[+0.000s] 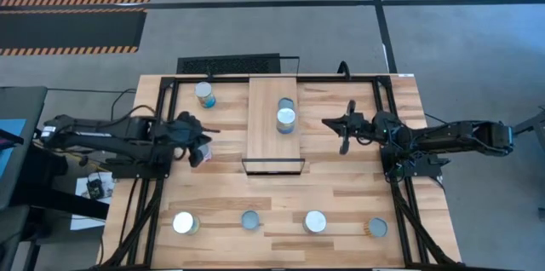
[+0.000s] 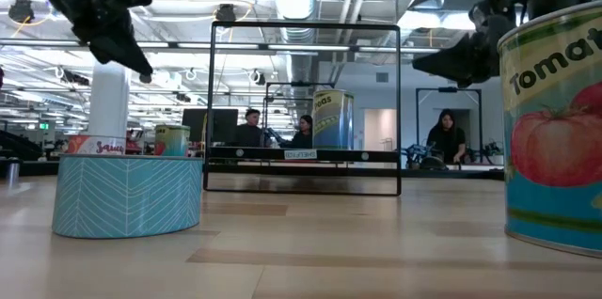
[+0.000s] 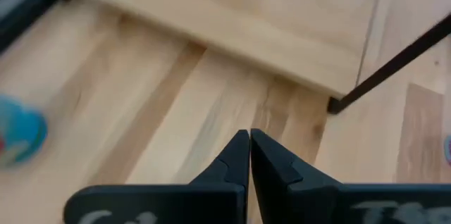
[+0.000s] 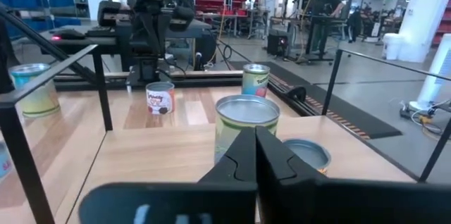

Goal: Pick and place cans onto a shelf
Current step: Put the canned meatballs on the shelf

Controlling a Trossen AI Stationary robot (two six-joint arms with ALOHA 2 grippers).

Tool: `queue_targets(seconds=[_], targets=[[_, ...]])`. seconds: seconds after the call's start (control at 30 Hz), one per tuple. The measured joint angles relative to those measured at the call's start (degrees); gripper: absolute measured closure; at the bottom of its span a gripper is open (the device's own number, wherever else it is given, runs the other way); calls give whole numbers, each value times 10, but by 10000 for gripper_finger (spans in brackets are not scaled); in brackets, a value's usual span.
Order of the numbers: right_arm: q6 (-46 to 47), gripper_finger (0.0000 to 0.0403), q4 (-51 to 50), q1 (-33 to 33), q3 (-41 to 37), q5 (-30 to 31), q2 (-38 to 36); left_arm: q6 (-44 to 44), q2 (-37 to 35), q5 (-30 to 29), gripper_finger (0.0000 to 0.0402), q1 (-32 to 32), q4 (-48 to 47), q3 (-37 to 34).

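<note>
The shelf [image 1: 264, 126], a light-wood board on a thin black frame, stands at the table's middle. Two cans stand on its board, a taller one [image 1: 286, 118] and a low one [image 1: 286, 104] just beyond it; both also show in the right wrist view, the taller [image 4: 245, 122] and the low [image 4: 307, 155]. My left gripper [image 1: 207, 137] is shut and empty, left of the shelf above the table, beside a small labelled can [image 1: 201, 154]. My right gripper [image 1: 343, 126] is shut and empty, right of the shelf, pointing at the taller can. Another can [image 1: 204, 94] stands at the far left.
Several cans stand in a row along the table's near edge: a wide one [image 1: 186, 223], a small one [image 1: 249, 219], one [image 1: 315, 221] and a tomato can [image 1: 375, 227]. Black frame rails [image 1: 162, 135] run along the table's sides. People sit in the room beyond [image 2: 249, 128].
</note>
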Motion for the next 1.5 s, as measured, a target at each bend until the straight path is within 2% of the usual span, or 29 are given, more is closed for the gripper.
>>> queue_targets(seconds=[0.1, 0.2, 0.37, 0.67, 1.0, 1.2, 1.4, 1.5], targets=[[-2, 396, 1, -4, 0, 0, 0, -62, 33, 5, 402, 0, -59, 33], [-13, 398, -1, -9, 0, -2, 0, -114, 61, 31, 398, 0, -79, 50], [-23, 395, -13, -25, 0, -2, 0, -152, 112, 60, 367, -2, -87, 51], [-46, 394, -38, -80, 0, -11, 0, -180, 172, 72, 300, -2, -107, 51], [-78, 395, -23, -175, 14, -133, -2, -160, 226, 40, 261, -23, -110, 51], [-82, 394, -29, -201, 15, -155, -2, -153, 286, 6, 248, -36, -112, 51], [-82, 394, -38, -210, 15, -156, -2, -160, 340, 20, 248, -36, -113, 52], [-84, 394, -39, -210, 15, -154, -2, -160, 356, 20, 264, -36, -115, 55]])
